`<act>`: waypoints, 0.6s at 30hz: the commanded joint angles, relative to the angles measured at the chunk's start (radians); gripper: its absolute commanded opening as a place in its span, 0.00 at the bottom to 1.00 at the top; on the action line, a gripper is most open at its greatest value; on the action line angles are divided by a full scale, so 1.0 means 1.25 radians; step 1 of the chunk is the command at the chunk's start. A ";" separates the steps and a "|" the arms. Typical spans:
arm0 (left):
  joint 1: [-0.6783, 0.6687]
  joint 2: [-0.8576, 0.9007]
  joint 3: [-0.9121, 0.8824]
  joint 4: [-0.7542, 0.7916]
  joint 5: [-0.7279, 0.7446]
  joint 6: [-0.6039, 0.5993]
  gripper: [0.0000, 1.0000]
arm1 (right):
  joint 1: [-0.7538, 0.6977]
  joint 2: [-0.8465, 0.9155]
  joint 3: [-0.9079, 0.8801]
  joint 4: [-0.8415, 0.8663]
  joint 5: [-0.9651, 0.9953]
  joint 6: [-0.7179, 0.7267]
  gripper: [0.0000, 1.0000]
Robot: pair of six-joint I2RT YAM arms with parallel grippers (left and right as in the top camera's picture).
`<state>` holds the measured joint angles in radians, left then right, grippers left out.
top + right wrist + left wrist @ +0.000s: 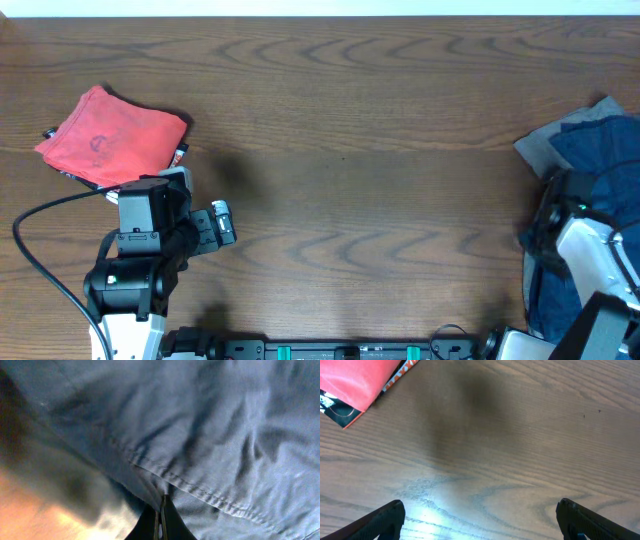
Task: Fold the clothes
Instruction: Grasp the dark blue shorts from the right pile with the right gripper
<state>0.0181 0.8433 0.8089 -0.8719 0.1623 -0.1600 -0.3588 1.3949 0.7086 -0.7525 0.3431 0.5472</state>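
A folded red garment (110, 138) lies at the far left of the table; its corner also shows in the left wrist view (355, 382). My left gripper (480, 520) is open and empty, over bare wood just right of and in front of the red piece. A pile of dark blue cloth (600, 160) with a grey piece (535, 148) under it lies at the right edge. My right gripper (161, 507) is shut on a stitched edge of the blue cloth (200, 435), which fills its view.
The wooden table (350, 180) spans the whole view. A black cable (40, 250) loops from the left arm near the front left. The arm bases stand along the front edge.
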 commanded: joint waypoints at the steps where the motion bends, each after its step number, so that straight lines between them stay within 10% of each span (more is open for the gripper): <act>1: 0.003 -0.001 0.016 -0.002 0.008 0.007 0.98 | -0.006 -0.081 0.199 -0.009 -0.158 -0.177 0.00; 8: 0.003 -0.001 0.016 -0.001 0.008 0.007 0.98 | 0.015 -0.117 0.565 -0.179 -0.499 -0.451 0.01; 18: 0.003 -0.001 0.016 0.003 0.008 0.007 0.98 | 0.260 -0.097 0.479 -0.250 -0.770 -0.575 0.01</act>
<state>0.0181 0.8433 0.8104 -0.8692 0.1623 -0.1600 -0.1211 1.2629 1.3472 -1.1015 -0.4358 -0.1005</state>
